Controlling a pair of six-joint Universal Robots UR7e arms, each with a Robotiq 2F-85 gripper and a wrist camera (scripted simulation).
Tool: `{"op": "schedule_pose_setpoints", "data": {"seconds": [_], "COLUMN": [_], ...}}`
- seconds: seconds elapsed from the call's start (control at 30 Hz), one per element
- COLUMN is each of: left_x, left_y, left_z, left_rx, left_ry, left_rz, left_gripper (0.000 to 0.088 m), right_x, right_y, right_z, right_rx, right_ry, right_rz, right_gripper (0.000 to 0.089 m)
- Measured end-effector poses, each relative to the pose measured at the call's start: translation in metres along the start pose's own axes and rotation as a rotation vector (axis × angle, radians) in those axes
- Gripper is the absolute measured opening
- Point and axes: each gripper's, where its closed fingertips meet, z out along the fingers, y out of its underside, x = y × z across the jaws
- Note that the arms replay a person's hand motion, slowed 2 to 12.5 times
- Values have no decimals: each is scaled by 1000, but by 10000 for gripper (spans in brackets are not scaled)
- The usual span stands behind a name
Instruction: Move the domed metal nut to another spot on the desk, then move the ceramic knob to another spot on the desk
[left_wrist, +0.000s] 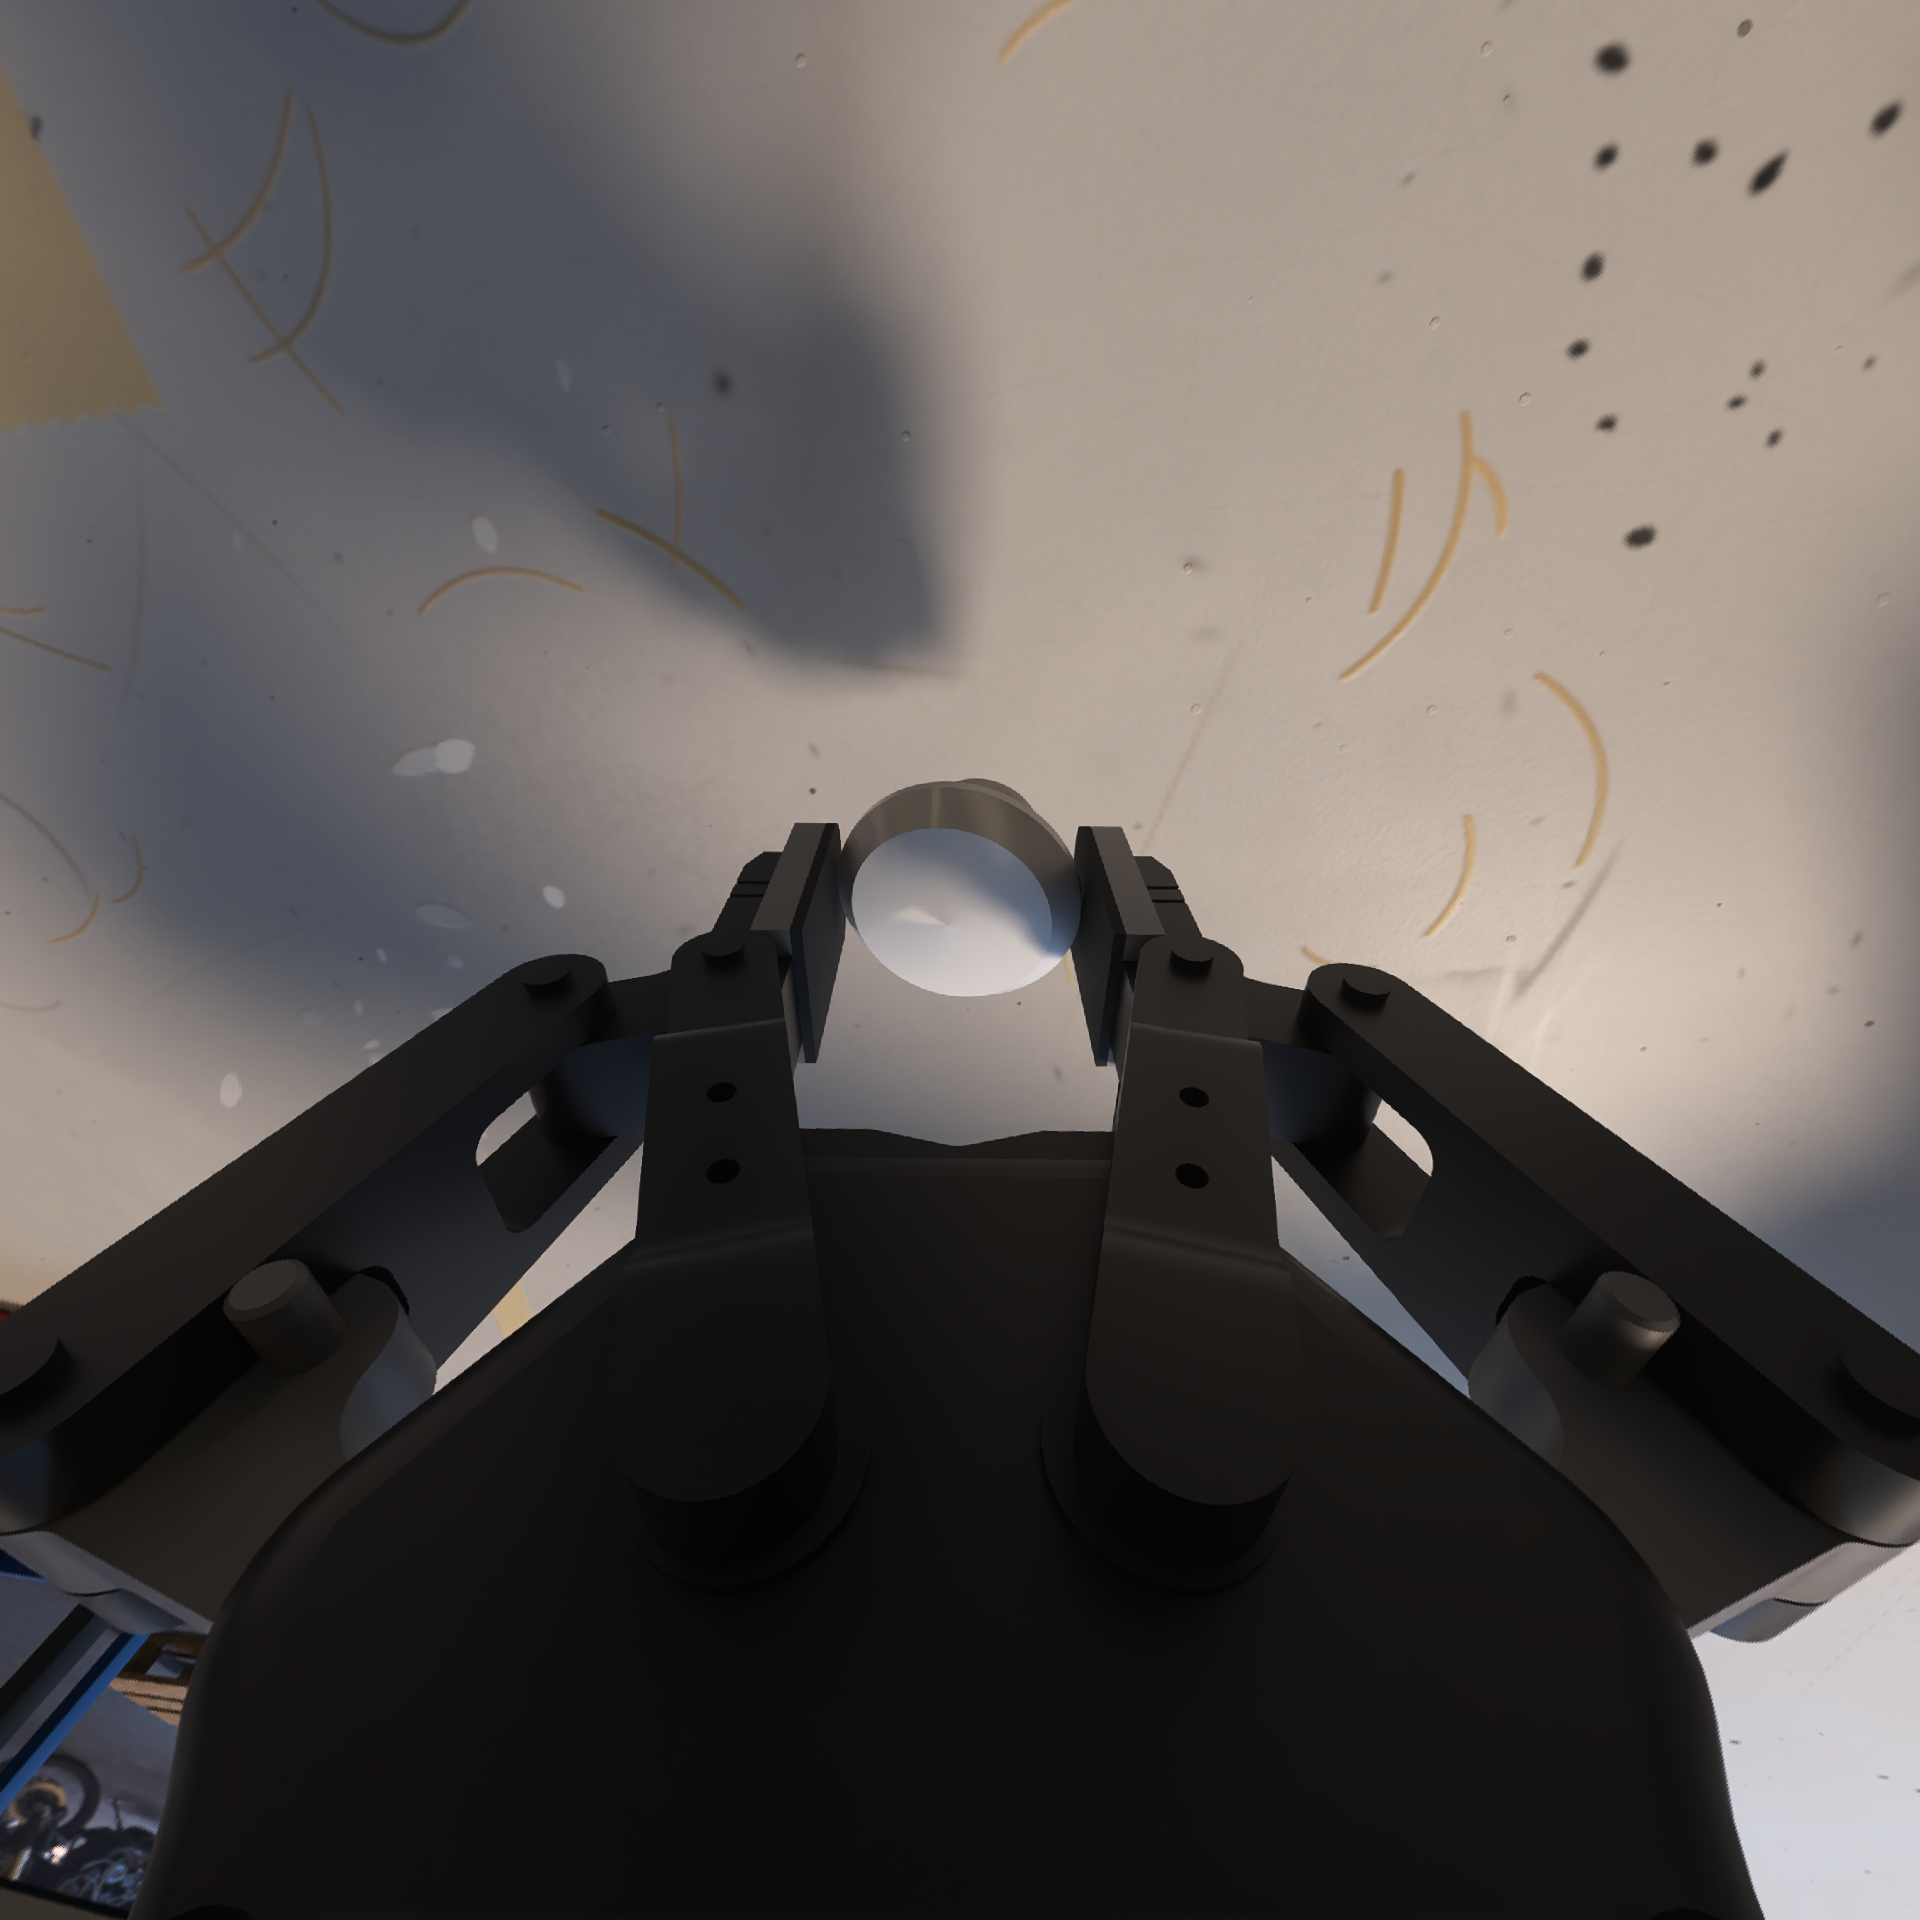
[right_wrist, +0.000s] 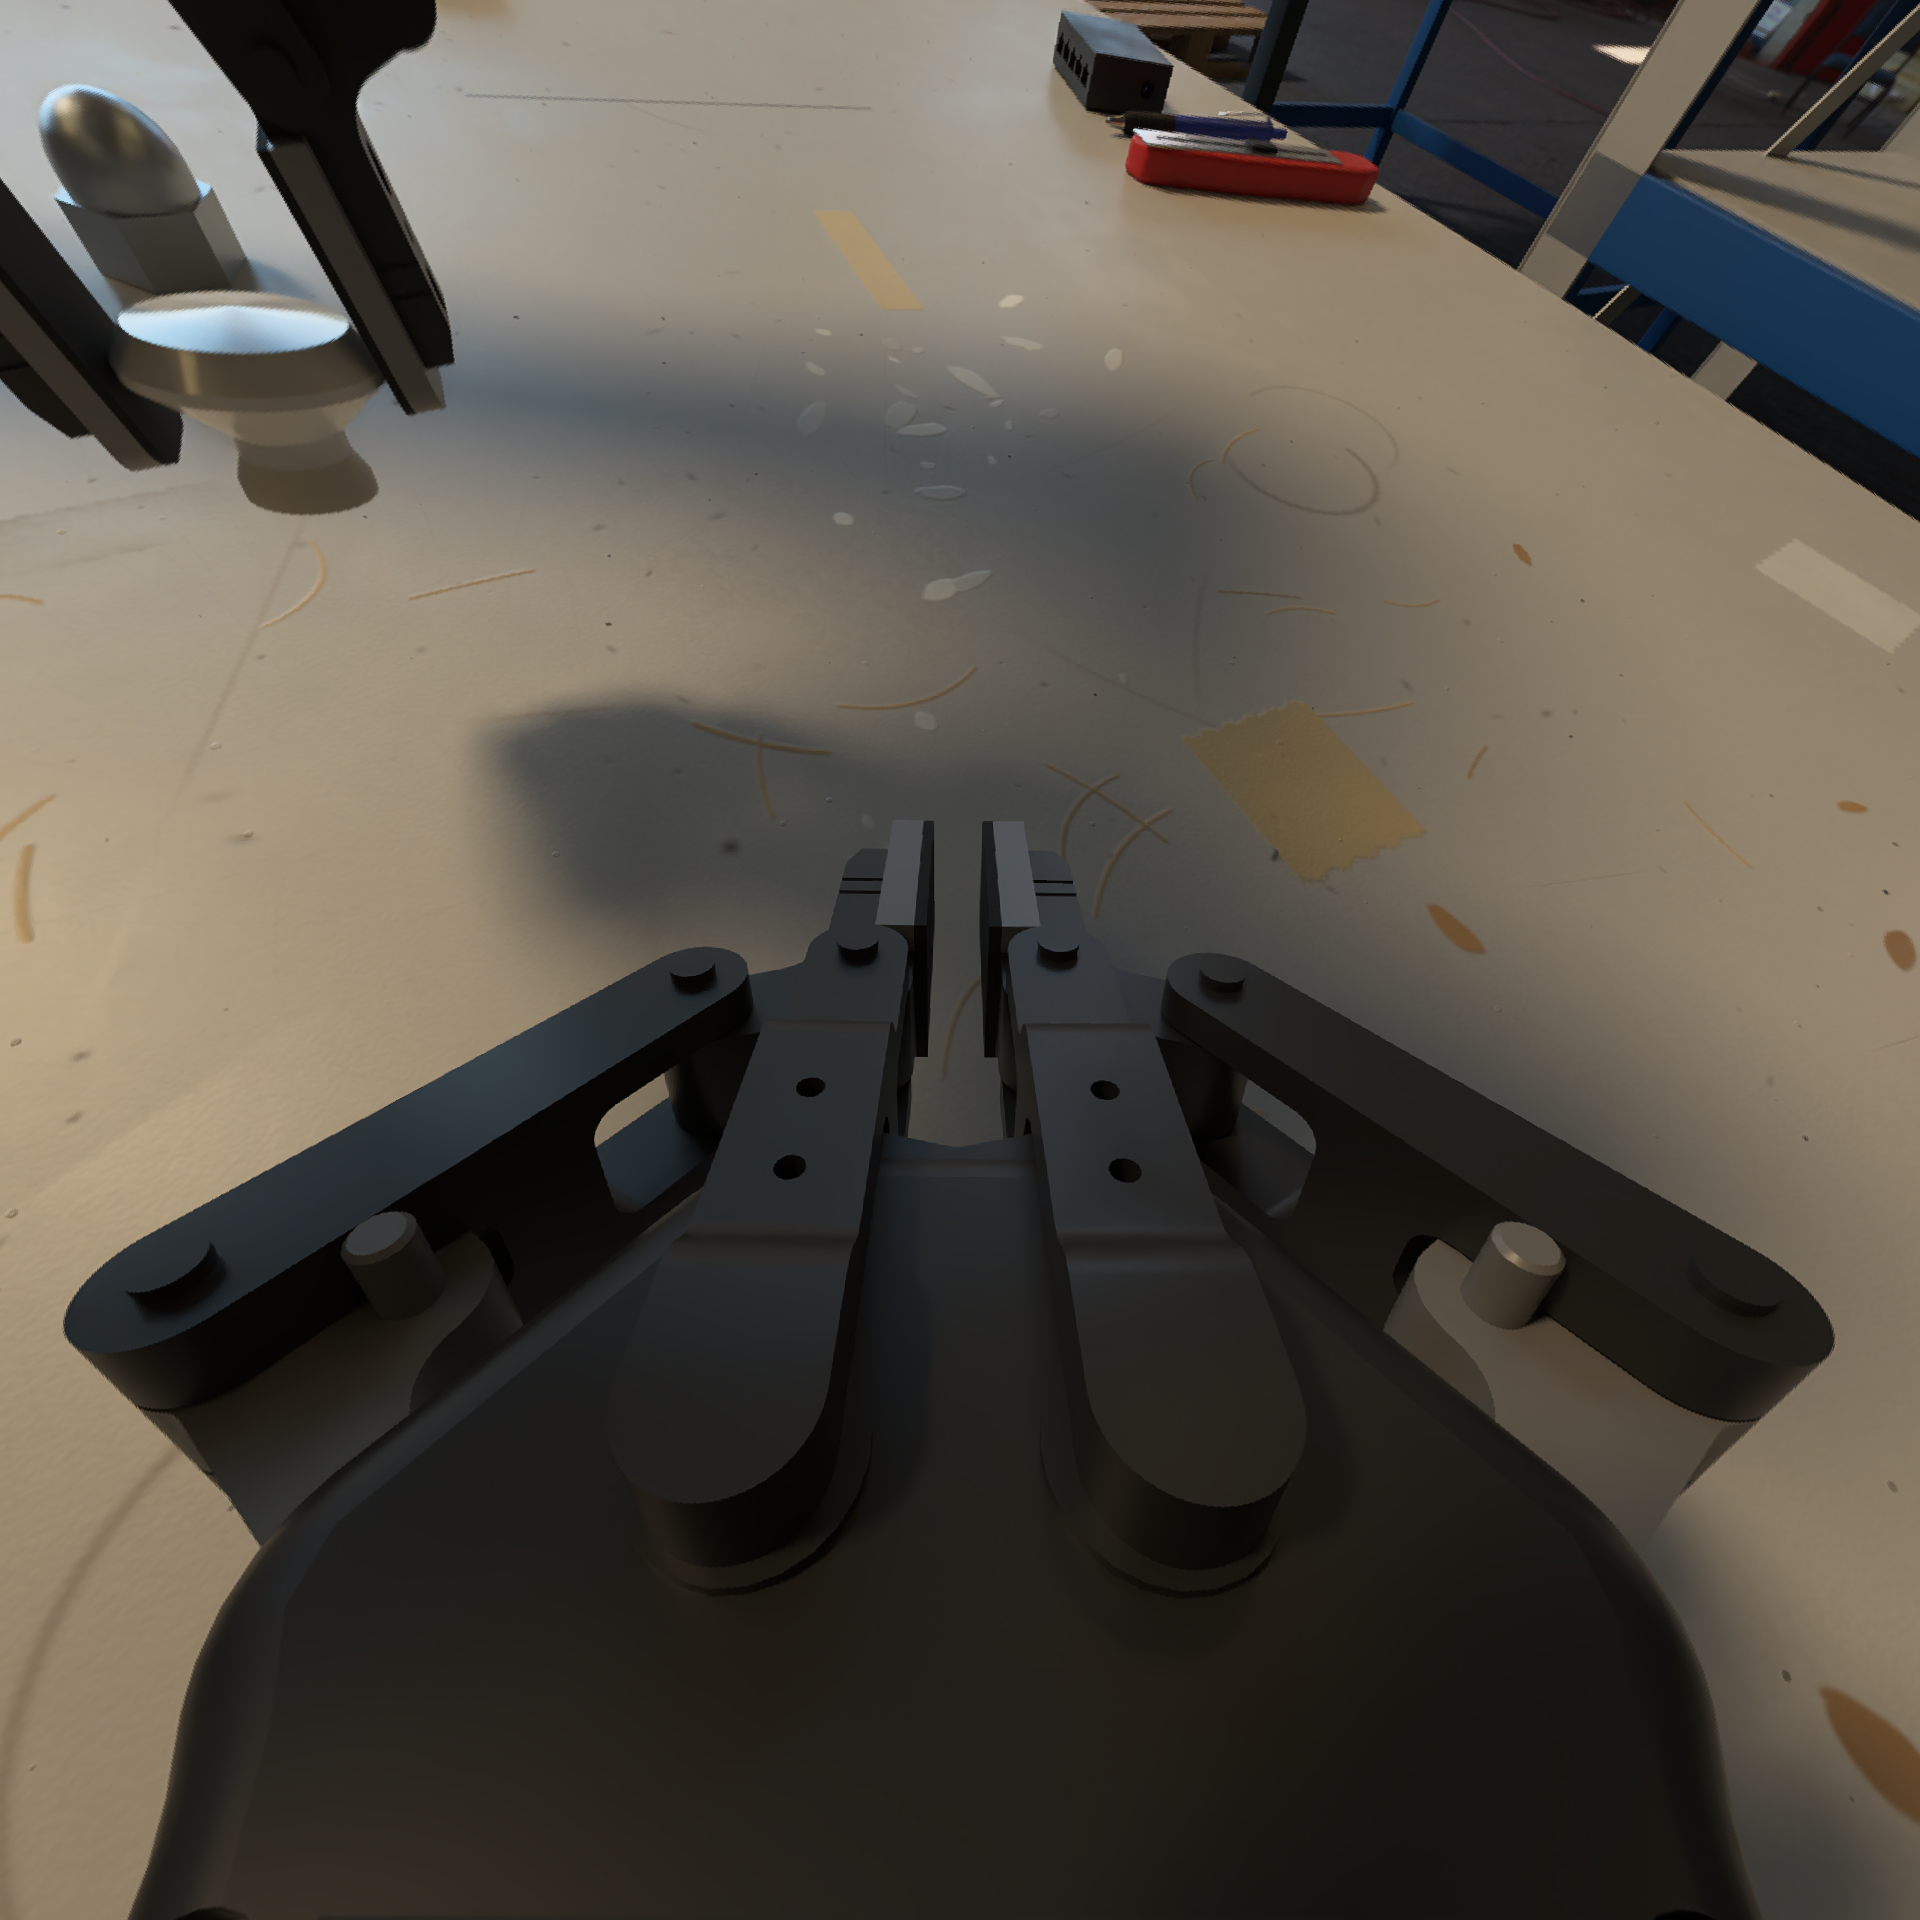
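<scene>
At the upper left of the right wrist view, our left gripper (right_wrist: 260, 364) pinches the ceramic knob (right_wrist: 234, 343) by its rim just in front of the domed metal nut (right_wrist: 130, 192), so we should carry it level and set it down well clear, while the right gripper (right_wrist: 957, 873) idles with fingers nearly together.

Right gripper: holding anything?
No. The right gripper has its fingers nearly together with nothing between them, above bare desk.

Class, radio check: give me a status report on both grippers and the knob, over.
Left gripper shut on ceramic knob, lifted off desk. Right gripper nearly closed, empty. Domed metal nut standing just behind knob. Nothing blocking.
</scene>
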Motion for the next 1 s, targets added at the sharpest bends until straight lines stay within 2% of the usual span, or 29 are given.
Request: {"op": "schedule_pose_setpoints", "data": {"seconds": [0.27,1.0], "left_x": [8,11], "left_y": [-4,5], "left_z": [12,35], "left_rx": [-18,-59], "left_ry": [30,60], "left_rz": [-5,-62], "left_gripper": [396,396], "right_x": [0,3], "right_y": [3,8], "right_z": [-4,-10], "right_rx": [-4,-14], "right_ry": [-10,-17], "right_rz": [-2,-8], "right_gripper": [82,82]}}
